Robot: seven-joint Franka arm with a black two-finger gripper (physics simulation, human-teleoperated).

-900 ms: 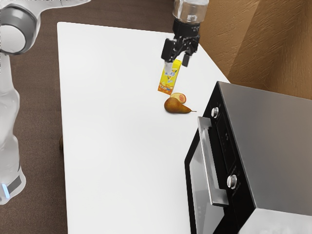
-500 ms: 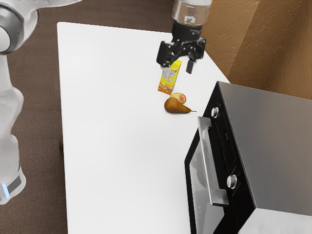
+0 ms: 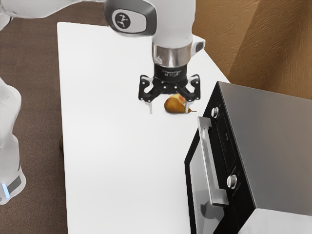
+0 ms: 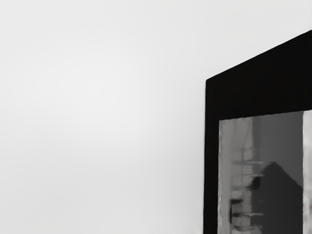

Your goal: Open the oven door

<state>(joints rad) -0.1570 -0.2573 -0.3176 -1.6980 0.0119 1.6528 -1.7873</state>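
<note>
While the black 2-finger gripper [image 3: 168, 106] is hanging spread, the black-framed glass oven door [image 3: 198, 183] is standing at the exterior view's right; skewed reaching could be bumping its silver bar handle [image 3: 208, 163].

White tabletop [image 3: 117, 151]: plain, smooth; extends out from the oven's door side.
Oven [image 3: 275, 141]: black front, grey top; landmark.
Brown pear [image 3: 173, 105]: near oven's front, stem toward it.
Cut fruit [image 3: 176, 97]: near oven, beside pear; partly hidden.
</note>
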